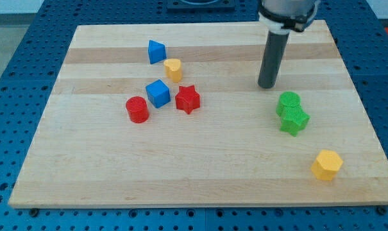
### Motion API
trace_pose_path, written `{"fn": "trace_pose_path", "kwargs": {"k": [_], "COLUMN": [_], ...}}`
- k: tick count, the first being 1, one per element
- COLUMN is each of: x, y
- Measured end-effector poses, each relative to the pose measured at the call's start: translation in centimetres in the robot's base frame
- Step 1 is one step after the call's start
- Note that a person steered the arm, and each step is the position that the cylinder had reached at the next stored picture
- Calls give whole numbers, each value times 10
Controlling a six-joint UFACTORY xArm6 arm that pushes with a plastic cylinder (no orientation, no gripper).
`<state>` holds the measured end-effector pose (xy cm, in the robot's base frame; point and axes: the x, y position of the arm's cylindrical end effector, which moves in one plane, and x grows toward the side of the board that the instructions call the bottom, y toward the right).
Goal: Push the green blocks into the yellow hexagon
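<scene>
A green cylinder [288,102] and a green star [294,120] sit touching each other at the view's right. The yellow hexagon [326,165] lies below and to the right of them, near the board's bottom right corner. My tip [267,85] rests on the board just above and to the left of the green cylinder, a small gap apart from it.
A blue block [156,51] and a yellow block [173,68] sit at upper centre-left. Below them a blue cube [158,93], a red star [188,99] and a red cylinder [136,109] cluster together. The wooden board [84,167] lies on a blue perforated table.
</scene>
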<state>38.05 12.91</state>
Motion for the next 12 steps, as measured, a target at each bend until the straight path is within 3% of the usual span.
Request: {"fn": "trace_pose_path", "kwargs": {"k": [3,5,8,12], "x": [26,38,96,124], "y": [47,33,22,22]}}
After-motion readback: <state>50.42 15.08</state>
